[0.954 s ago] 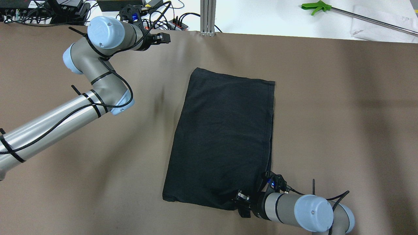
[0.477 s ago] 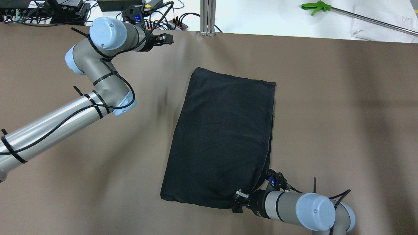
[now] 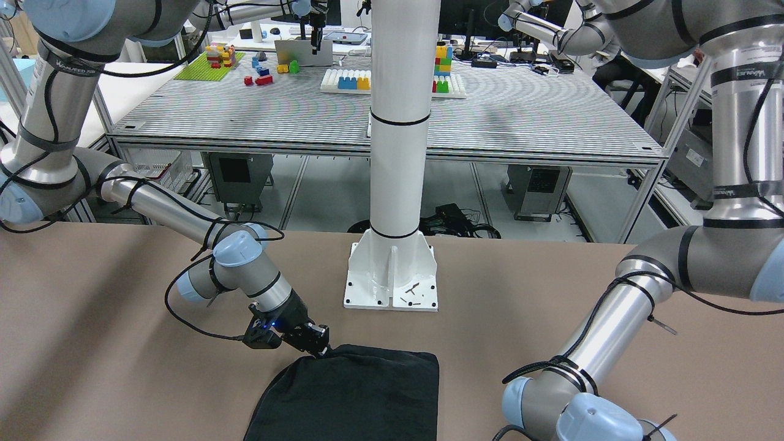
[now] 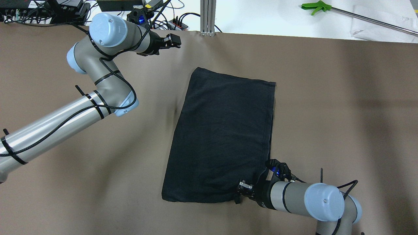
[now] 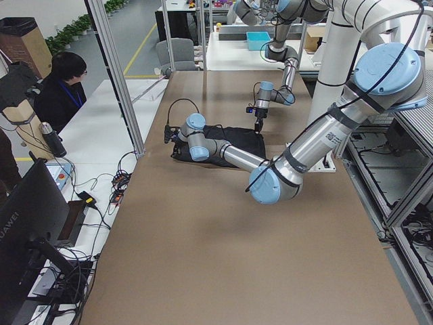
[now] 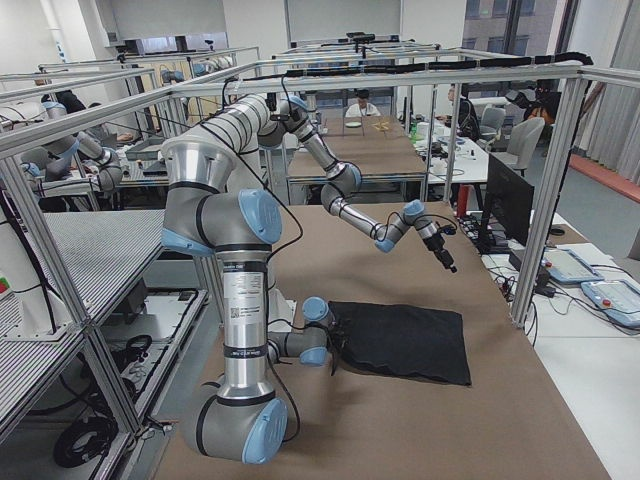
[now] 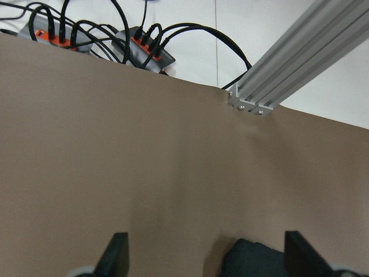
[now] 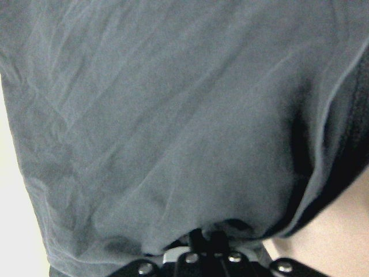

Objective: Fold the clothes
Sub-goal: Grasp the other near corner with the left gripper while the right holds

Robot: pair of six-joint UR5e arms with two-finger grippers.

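The clothes are one black garment lying flat and roughly rectangular in the middle of the brown table; they also fill the right wrist view. My right gripper is shut on the garment's near right corner, with the fabric bunched at its fingertips. The front view shows that same pinch at the cloth's corner. My left gripper hangs open over the table's far edge, left of the garment's far left corner. In the left wrist view its fingers stand wide apart with nothing between them, and that corner lies below.
A white pole base stands on the table on the robot's side of the garment. Power strips with cables and an aluminium post sit just past the far edge. A green-handled tool lies far right. A person sits beside the table.
My left gripper has moved right along the far edge, closer to the garment's far left corner. My right gripper has drawn the held near corner slightly forward, and the near hem has shifted with it.
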